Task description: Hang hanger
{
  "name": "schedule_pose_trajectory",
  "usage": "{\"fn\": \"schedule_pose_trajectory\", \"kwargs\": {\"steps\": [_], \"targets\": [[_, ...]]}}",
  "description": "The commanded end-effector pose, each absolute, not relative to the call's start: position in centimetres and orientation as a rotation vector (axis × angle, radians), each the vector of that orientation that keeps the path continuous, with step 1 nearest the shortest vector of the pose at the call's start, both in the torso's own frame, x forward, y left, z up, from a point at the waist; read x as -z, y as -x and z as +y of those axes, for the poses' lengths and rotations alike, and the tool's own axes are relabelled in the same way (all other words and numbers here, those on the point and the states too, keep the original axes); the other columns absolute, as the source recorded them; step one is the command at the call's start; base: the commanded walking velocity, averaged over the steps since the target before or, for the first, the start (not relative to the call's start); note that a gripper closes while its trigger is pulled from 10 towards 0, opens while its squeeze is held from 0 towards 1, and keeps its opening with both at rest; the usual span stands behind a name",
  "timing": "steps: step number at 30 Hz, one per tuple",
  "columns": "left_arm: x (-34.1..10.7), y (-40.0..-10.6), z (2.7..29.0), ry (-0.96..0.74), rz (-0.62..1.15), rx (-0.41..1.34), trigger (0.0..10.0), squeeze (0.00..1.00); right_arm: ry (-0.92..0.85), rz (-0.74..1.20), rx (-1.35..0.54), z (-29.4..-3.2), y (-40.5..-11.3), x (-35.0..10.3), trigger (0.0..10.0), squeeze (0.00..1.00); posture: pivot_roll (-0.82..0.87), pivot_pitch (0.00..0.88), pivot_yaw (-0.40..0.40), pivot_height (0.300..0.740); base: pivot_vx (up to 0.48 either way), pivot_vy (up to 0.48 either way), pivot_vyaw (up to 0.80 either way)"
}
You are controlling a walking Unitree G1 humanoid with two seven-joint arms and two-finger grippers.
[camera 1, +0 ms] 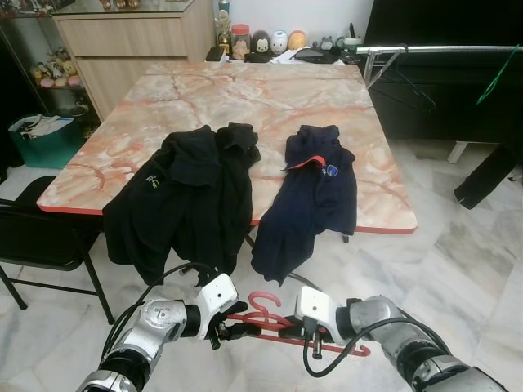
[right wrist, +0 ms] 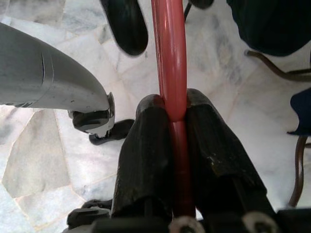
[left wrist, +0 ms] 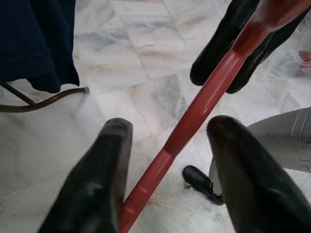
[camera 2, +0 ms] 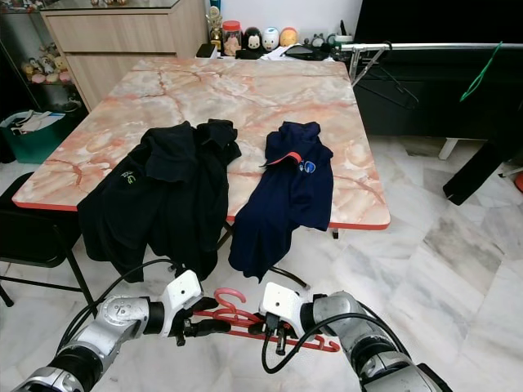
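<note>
Low in the frame, over the marble floor (camera 1: 458,269), the red hanger (camera 1: 282,325) lies level between both grippers. The right gripper (right wrist: 172,114) has its jaws clenched on the hanger's bar; the left gripper (left wrist: 165,145) straddles the bar with jaws released. Above, a black jacket (camera 1: 184,192) and a navy garment (camera 1: 310,192) droop over the surface's (camera 1: 245,90) near red edge. A rail (camera 1: 441,50) runs across the upper right, open floor below.

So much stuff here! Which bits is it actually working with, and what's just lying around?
In use:
red hanger
right gripper, jaws shut on it
left gripper, jaws open around it
clothes rail

Lying about:
black jacket
navy shirt
marble table
folding chair
</note>
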State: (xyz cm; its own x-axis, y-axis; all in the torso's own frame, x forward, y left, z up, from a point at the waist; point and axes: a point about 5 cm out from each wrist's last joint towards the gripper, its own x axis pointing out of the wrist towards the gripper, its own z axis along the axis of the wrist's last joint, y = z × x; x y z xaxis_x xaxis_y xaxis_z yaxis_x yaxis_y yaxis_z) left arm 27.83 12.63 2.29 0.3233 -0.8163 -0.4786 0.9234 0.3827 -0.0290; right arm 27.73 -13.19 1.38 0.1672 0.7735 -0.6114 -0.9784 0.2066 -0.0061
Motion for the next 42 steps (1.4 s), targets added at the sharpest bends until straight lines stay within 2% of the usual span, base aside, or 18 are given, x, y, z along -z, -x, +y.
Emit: {"fn": "schedule_pose_trajectory", "kwargs": {"steps": [1,2,3,9,10,11,13,14,42], "targets": [[-2.27,-27.89,12.65,-0.293,0.468,1.175,10.0,1.00,0.465,0.494,-1.323,-12.77,-28.42,-2.31,10.0,0.00,0.11,0.000,-0.020,0.740,0.000,0.000,0.00],[-2.28,-27.88,12.61,-0.298,0.465,1.178,10.0,1.00,0.466,0.491,-1.329,-12.73,-28.45,-2.38,10.0,0.00,0.11,0.000,-0.021,0.740,0.000,0.000,0.00],[-2.27,-27.87,12.57,-0.297,0.466,1.179,10.0,0.00,0.466,0.490,-1.334,-12.70,-28.44,-2.41,10.0,0.00,0.11,0.000,-0.021,0.740,0.000,0.000,0.00],[-2.29,-27.89,12.22,-0.286,0.463,1.187,10.0,0.00,0.471,0.488,-1.371,-12.44,-28.32,-2.50,10.0,0.00,0.11,0.000,-0.025,0.740,0.000,0.000,0.00],[-2.31,-27.90,12.18,-0.285,0.461,1.188,8.2,0.00,0.472,0.487,-1.373,-12.42,-28.31,-2.50,10.0,0.00,0.11,0.000,-0.026,0.740,0.000,0.000,0.00],[-2.33,-27.91,12.14,-0.283,0.458,1.190,4.2,0.00,0.473,0.487,-1.376,-12.39,-28.31,-2.52,10.0,0.00,0.11,0.000,-0.027,0.740,0.000,0.000,0.00],[-2.34,-27.92,12.13,-0.282,0.456,1.191,4.2,0.00,0.473,0.486,-1.377,-12.38,-28.31,-2.53,10.0,0.00,0.11,0.000,-0.027,0.740,0.000,0.000,0.00],[-2.35,-27.91,12.11,-0.278,0.456,1.192,0.0,0.00,0.473,0.486,-1.379,-12.34,-28.32,-2.55,10.0,0.00,0.11,0.000,-0.027,0.740,0.000,0.000,0.00],[-2.47,-27.76,11.82,-0.278,0.452,1.235,0.0,0.00,0.471,0.508,-1.388,-11.83,-28.67,-2.74,10.0,0.00,0.12,0.000,-0.029,0.740,0.000,0.000,0.00]]}}
